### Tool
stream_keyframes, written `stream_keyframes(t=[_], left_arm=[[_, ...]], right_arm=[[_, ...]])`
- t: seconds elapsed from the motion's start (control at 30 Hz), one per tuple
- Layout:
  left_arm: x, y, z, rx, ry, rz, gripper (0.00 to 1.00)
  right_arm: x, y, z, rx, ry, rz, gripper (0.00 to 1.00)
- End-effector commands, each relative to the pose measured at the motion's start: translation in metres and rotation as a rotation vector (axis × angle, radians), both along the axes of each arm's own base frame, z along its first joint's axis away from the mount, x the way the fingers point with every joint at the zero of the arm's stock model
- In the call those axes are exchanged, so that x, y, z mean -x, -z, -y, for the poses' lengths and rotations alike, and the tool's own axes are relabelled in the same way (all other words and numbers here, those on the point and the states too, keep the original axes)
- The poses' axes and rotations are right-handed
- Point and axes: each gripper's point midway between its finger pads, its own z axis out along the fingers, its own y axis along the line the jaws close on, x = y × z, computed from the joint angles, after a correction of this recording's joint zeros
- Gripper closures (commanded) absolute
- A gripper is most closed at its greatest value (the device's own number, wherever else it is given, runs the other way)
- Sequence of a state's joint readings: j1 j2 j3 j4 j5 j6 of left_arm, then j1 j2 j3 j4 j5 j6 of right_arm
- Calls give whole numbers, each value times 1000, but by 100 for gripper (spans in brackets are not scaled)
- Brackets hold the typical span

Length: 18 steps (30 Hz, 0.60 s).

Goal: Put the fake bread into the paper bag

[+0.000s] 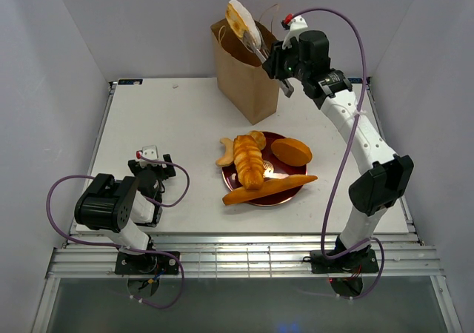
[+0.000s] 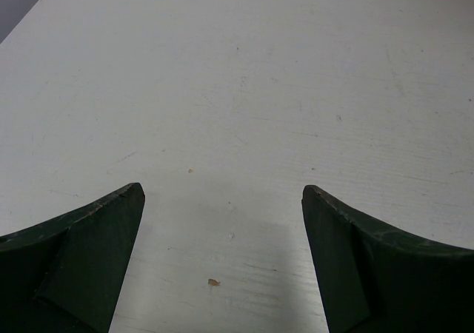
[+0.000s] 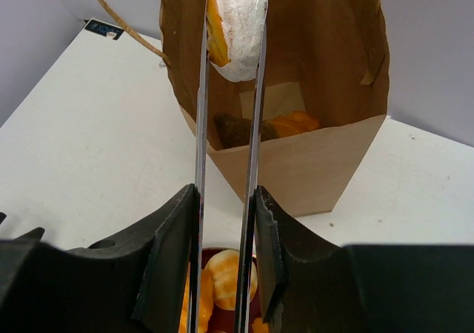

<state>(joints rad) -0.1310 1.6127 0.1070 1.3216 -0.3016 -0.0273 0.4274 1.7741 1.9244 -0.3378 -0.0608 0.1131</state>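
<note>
My right gripper is shut on metal tongs, and the tongs pinch a piece of fake bread, pale with an orange crust, right above the open mouth of the brown paper bag. In the right wrist view the gripper clamps the tong blades; the held bread hangs over the bag, with other bread pieces lying on its bottom. My left gripper is open and empty over the bare table.
A dark red plate stands mid-table in front of the bag. It carries a long baguette, an oval loaf, a ridged roll and a small croissant. The bag's handles stick up at its rim.
</note>
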Motion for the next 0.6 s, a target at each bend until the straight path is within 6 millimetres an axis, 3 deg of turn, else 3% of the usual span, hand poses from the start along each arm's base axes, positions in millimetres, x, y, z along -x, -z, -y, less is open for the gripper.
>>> stream_keyframes(t=[0.0,0.23,0.57], left_arm=[[-9,-32,3,30,9,128,2],[-9,-32,2,30,7,127,2],[-10,-33,3,30,9,128,2]], right_arm=[[2,-42,-5,-61,-22,105,62],[-1,-37,-5,-54,-17,98,48],[-1,-39,-6,-61,-22,97,42]])
